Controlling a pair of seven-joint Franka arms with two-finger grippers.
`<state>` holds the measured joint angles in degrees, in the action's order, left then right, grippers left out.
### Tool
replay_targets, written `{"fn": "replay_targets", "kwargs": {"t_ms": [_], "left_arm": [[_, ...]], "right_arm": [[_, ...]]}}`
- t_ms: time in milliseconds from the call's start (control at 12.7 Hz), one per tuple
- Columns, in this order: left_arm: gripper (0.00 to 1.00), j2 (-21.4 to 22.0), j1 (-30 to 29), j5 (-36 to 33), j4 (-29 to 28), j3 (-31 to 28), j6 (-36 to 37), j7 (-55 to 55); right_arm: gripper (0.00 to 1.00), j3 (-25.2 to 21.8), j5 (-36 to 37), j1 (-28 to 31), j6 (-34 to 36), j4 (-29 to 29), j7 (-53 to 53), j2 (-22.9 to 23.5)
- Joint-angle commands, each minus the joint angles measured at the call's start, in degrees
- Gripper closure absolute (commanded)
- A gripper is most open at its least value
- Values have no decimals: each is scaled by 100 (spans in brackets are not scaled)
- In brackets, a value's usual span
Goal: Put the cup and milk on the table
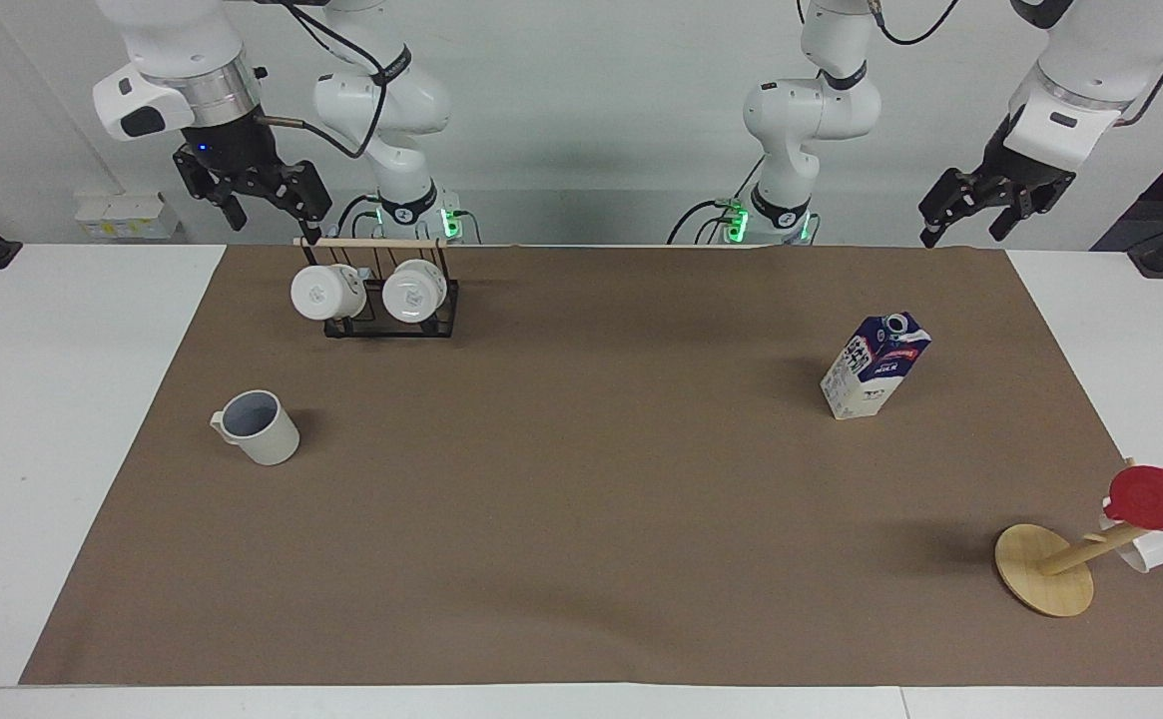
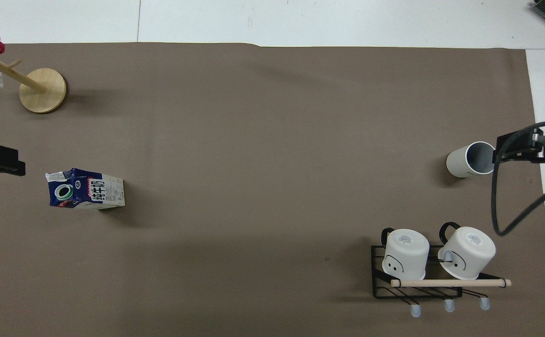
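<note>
Nearest the robots you have the black mug rack [image 1: 391, 305], your landmark. The right end effector [image 1: 260, 200] hangs up over the desk [image 1: 62, 399] edge just beside that rack, fingers apart and empty. The left end effector [image 1: 980, 205] hangs high toward the left arm's end, well apart from the rack, also spread and empty. Farther out than the rack, at the right arm's end, the cup [image 1: 260, 427] stands upright on the brown sheet [image 1: 581, 519]. It looks light, rigid and smooth, so pinch the wall at the rim or take the handle. The milk [image 1: 875, 366] stands well apart from the rack; its carton walls likely give, so squeeze the flat sides low and gently.
</note>
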<state>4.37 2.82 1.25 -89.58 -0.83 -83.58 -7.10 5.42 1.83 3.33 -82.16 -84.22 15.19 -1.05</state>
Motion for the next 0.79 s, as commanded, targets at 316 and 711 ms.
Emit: {"fn": "replay_targets", "kwargs": {"t_ms": [316, 711], "left_arm": [[0, 73, 43, -63, -16, -31, 79, -72], [0, 73, 43, -63, -16, -31, 79, -72]], "right_arm": [[0, -6, -103, 89, -81, -165, -218, -141], [0, 3, -103, 133, -90, -165, -183, -141]]}}
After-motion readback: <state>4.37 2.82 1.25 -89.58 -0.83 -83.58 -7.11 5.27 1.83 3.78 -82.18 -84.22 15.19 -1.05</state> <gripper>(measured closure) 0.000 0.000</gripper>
